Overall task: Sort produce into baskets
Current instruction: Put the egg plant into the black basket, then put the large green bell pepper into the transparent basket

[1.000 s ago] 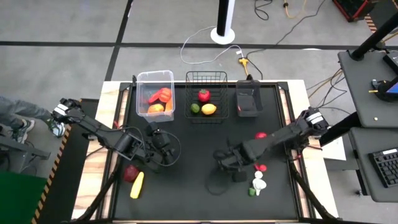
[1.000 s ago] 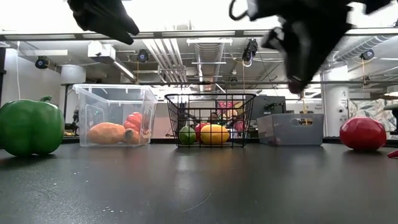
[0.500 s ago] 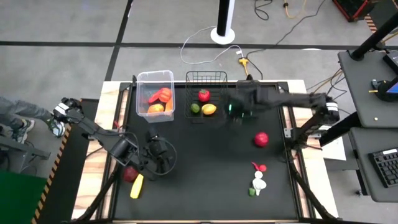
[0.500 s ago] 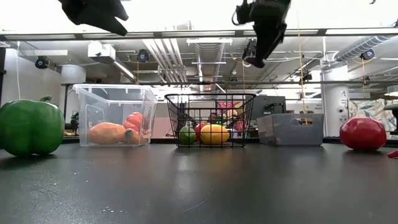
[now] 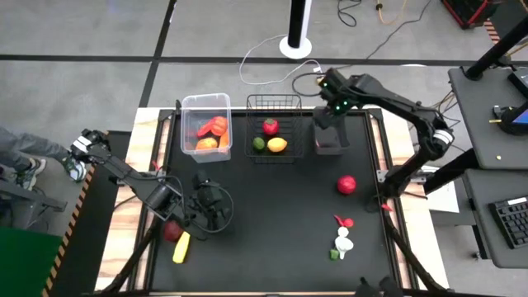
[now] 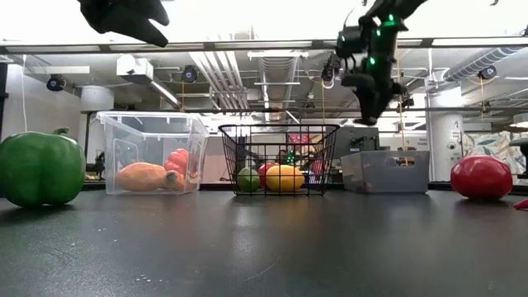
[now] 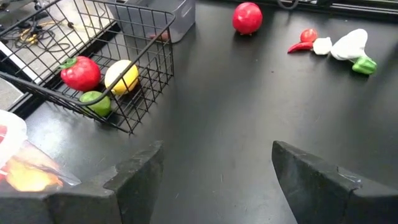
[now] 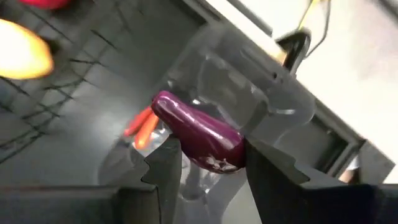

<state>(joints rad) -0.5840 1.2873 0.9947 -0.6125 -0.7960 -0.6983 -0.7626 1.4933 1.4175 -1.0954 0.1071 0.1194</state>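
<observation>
The right gripper (image 8: 208, 168) clutches a purple eggplant (image 8: 198, 132) above the smoky bin (image 5: 328, 134), seemingly to drop it; the left gripper (image 7: 214, 168) waits open

black tabletop (image 5: 272, 214), grey floor with cables (image 5: 272, 66), white round stand base (image 5: 295, 45), keyboard (image 5: 510, 221) on side desk

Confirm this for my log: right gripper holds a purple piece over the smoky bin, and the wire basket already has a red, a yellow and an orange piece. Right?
Not quite. The wire basket holds a red, a yellow and a green piece, not an orange one, as the left wrist view shows. The right gripper does hold the purple piece over the smoky bin.
</observation>
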